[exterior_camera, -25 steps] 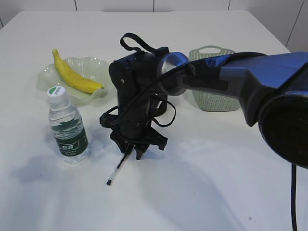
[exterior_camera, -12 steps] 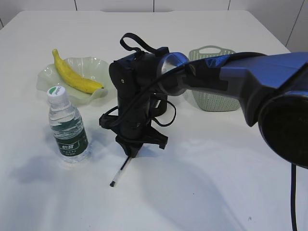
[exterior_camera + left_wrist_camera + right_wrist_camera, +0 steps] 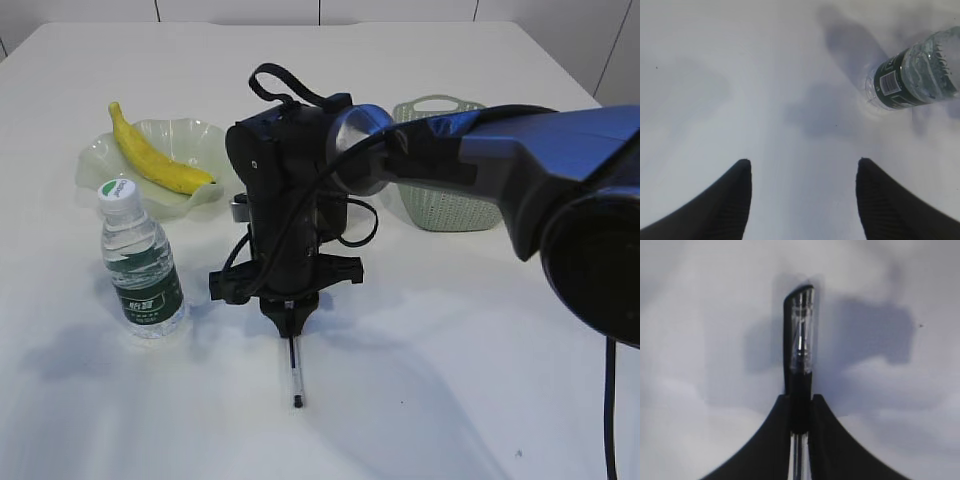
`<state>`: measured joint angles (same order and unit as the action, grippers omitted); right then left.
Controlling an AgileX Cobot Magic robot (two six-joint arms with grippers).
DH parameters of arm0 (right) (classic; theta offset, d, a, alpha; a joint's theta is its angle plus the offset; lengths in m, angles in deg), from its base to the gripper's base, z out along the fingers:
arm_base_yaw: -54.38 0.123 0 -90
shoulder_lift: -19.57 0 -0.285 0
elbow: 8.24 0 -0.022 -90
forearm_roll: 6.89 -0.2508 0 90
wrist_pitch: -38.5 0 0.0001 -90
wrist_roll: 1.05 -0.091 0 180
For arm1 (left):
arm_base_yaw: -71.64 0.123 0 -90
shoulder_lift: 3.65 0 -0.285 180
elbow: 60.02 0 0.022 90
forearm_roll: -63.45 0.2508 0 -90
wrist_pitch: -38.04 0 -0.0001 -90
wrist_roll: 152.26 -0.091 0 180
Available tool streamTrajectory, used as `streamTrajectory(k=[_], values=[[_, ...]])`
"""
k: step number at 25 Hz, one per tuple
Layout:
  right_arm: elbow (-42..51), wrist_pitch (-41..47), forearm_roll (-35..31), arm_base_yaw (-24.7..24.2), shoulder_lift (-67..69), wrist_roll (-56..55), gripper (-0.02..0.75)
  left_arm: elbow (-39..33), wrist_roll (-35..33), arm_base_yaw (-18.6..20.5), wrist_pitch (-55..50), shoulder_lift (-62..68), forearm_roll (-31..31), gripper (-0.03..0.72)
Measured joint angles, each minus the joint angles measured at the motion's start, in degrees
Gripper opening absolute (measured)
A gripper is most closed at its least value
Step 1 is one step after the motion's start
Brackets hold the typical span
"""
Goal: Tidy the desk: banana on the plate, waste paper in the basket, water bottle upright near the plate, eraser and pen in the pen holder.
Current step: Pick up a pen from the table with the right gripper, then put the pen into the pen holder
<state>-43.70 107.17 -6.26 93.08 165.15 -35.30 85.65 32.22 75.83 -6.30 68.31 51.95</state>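
Observation:
My right gripper is shut on the pen, a clear pen with a black cap; the pen sticks out past the jaws in the right wrist view, pinched between the two black fingers. The banana lies on the pale green plate. The water bottle stands upright just in front of the plate. My left gripper is open above bare table, with the bottle ahead to its right. The pen holder is partly in view behind my right gripper; eraser and waste paper are out of view.
A pale green basket stands at the back right, behind the right arm. The right arm's blue and black body fills the right side of the exterior view. The white table's edges run along the back.
My right gripper has shut on the pen and turned. The pen, which slanted toward the lower left, now points straight toward the table's front. The left gripper has not moved.

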Motion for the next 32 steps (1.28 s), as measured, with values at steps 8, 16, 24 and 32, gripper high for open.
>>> streamTrajectory(k=[8,16,24,32], values=[[0.0,1.06,8.54,0.0,-5.45,9.8,0.048,0.0,0.0,0.0,-1.02,0.0,0.0,0.465],[0.44,1.17,9.25,0.0,-8.97,13.84,0.048,0.0,0.0,0.0,-1.75,0.0,0.0,0.465],[13.23,0.22,9.61,-0.74,-16.54,14.17,0.048,0.0,0.0,0.0,-2.81,0.0,0.0,0.465],[32.6,-13.22,9.61,-3.46,-29.68,14.17,0.047,0.0,0.0,0.0,-2.88,0.0,0.0,0.465]])
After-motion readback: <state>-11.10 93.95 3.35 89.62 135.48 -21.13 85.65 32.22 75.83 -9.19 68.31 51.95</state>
